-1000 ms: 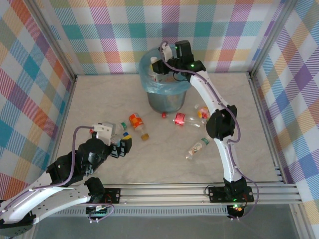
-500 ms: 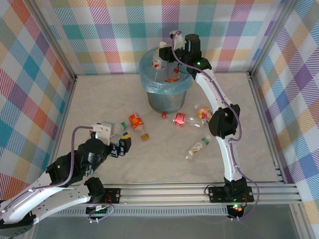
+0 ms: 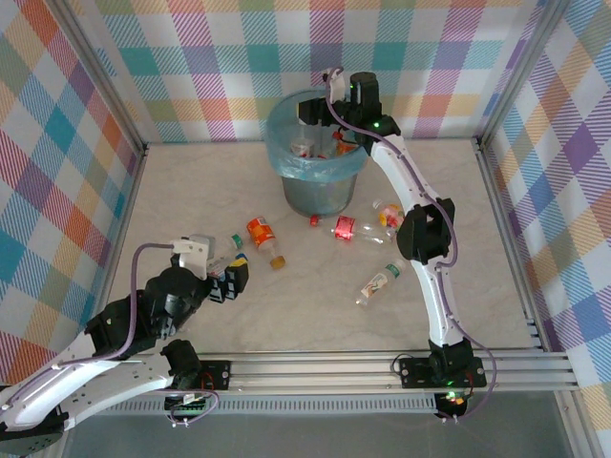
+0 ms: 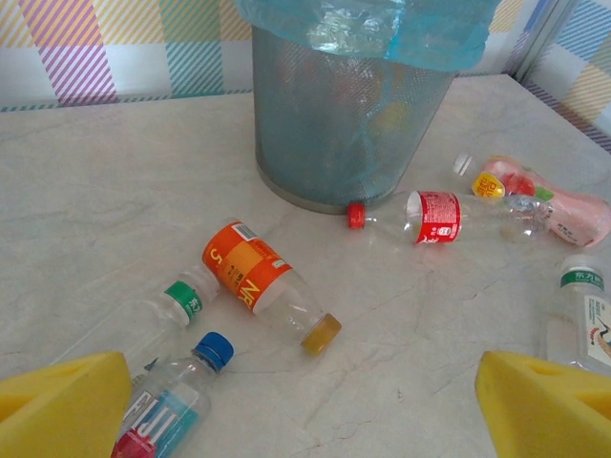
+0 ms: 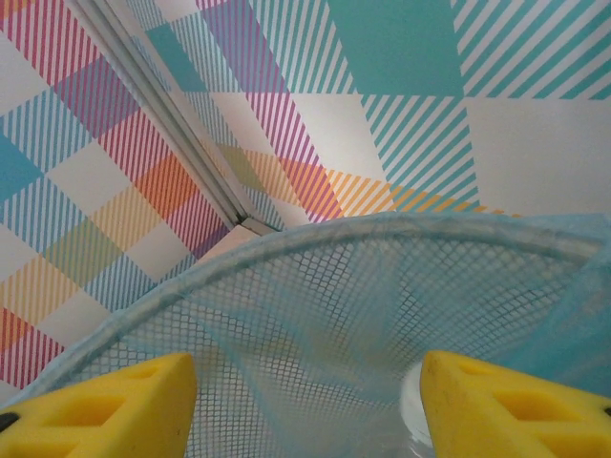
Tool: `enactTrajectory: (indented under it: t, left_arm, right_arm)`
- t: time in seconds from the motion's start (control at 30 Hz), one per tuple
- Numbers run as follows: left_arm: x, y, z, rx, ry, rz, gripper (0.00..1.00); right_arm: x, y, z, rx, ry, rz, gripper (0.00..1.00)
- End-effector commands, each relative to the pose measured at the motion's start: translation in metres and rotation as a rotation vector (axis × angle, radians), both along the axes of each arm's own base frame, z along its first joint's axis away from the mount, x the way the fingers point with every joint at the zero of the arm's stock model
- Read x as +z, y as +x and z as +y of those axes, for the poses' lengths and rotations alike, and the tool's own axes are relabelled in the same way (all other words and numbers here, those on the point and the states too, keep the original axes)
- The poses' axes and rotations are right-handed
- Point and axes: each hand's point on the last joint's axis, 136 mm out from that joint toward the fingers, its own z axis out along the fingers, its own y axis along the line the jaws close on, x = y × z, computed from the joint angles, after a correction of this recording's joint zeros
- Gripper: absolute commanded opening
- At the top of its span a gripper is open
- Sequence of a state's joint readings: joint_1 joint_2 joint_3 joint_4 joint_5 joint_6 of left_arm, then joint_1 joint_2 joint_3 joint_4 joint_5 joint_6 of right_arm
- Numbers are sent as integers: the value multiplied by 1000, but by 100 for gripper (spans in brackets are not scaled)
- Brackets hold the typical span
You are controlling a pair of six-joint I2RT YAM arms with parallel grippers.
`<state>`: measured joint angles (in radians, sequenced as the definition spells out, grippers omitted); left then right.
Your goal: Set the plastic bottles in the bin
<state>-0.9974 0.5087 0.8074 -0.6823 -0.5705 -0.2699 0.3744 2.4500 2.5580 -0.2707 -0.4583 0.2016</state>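
Several plastic bottles lie on the table in front of the bin [image 3: 325, 186]: an orange-labelled one [image 3: 260, 232] [image 4: 250, 272], a red-labelled one [image 3: 344, 229] [image 4: 434, 216], a pink one [image 3: 387, 215] [image 4: 549, 205], a green-capped white-labelled one [image 3: 377, 284] [image 4: 584, 310], a green-labelled one [image 4: 174, 305] and a blue-capped one [image 4: 181, 396]. More bottles [image 3: 320, 148] lie inside the bin. My right gripper [image 3: 315, 108] [image 5: 305, 382] hangs open over the bin's mouth, nothing between its pads, the blue-lined mesh [image 5: 315, 315] below. My left gripper [image 3: 229, 281] [image 4: 304, 386] is open, high above the table, just short of the blue-capped bottle.
Checked walls close the table in at the back and both sides, with metal rails at the near edge [image 3: 315, 367]. The bin [image 4: 334, 124] stands at the back centre. Bare tabletop lies to the far left and right of the bottles.
My right gripper opened above the bin and the white bottle it held is gone from its jaws. The left arm shifted only slightly.
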Motion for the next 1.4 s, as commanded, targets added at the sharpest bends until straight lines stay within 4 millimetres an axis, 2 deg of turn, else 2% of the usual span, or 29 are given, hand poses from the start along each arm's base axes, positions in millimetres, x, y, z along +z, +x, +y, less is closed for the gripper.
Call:
enactTrajectory:
  t: [0.0,0.13,0.23,0.3,0.4,0.53,0.63,0.77,0.87,0.93,1.1,1.2,1.37]
  left_arm:
    - [-3,0,-1,7,7,8,93]
    - [-6,1,0,20,28,38,92]
    - [-10,3,-2,42,51,84,91]
    - [-12,4,-10,41,53,129,90]
    - [-21,6,-36,-17,64,207,89]
    - [-36,10,-85,-142,98,297,88]
    - [-50,15,-123,-233,158,329,88]
    - [-70,21,-174,-344,258,316,90]
    - [-86,22,-212,-418,368,291,92]
    - [-100,19,-237,-485,426,288,93]
    - [-131,12,-295,-627,470,322,94]
    - [-147,16,-317,-651,475,342,94]
    - [-176,18,-340,-683,495,385,92]
  right_arm:
    - [52,-20,0,35,36,-85,64]
    - [82,-35,-4,39,68,-88,64]
    - [115,-52,-12,31,88,-105,64]
    - [135,-68,-20,16,87,-104,64]
    - [150,-90,-34,-13,65,-74,64]
    - [147,-122,-55,-58,15,-23,65]
    - [129,-145,-83,-137,-39,28,66]
    - [80,-177,-146,-317,-97,149,69]
    - [38,-203,-197,-435,-51,237,71]
    - [14,-222,-218,-479,-50,283,72]
    - [-24,-279,-236,-534,-77,399,76]
    - [-50,-314,-245,-587,-55,507,77]
    - [-89,-364,-262,-675,-79,639,76]
